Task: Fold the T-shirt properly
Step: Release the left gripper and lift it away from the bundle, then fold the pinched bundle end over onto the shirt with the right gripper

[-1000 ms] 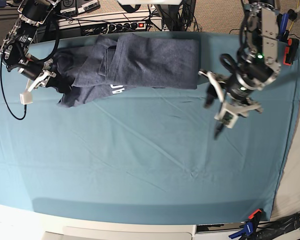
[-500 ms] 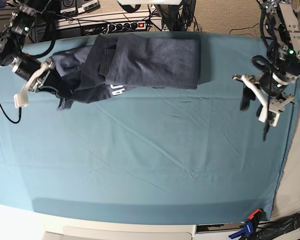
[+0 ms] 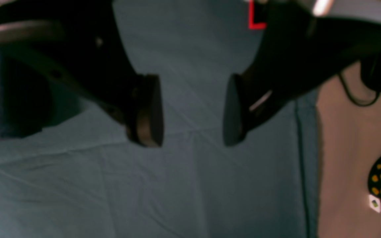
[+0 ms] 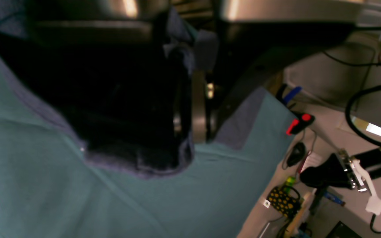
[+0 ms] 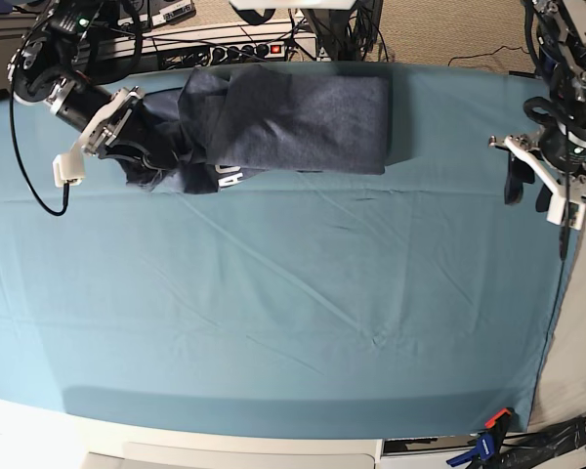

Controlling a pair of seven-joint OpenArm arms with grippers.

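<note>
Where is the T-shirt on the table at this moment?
In the base view the T-shirt lies bunched at the far edge of the teal table cloth, left of centre, its left end gripped by the right hand.

The right gripper (image 5: pixel 127 132), clamped on a bunched fold of the T-shirt (image 5: pixel 293 122), has swung up and inward toward the folded body of the garment, dragging the loose sleeve end with it. That end, which earlier trailed out low and left on the teal table cloth (image 5: pixel 273 313), now lies gathered close against the folded stack, with about as much of the white lettering (image 5: pixel 231 177) showing as before. The left gripper (image 5: pixel 542 191), jaws wide apart and holding nothing, has pulled away from beside the shirt's right edge, out to the cloth's far right border.
</note>
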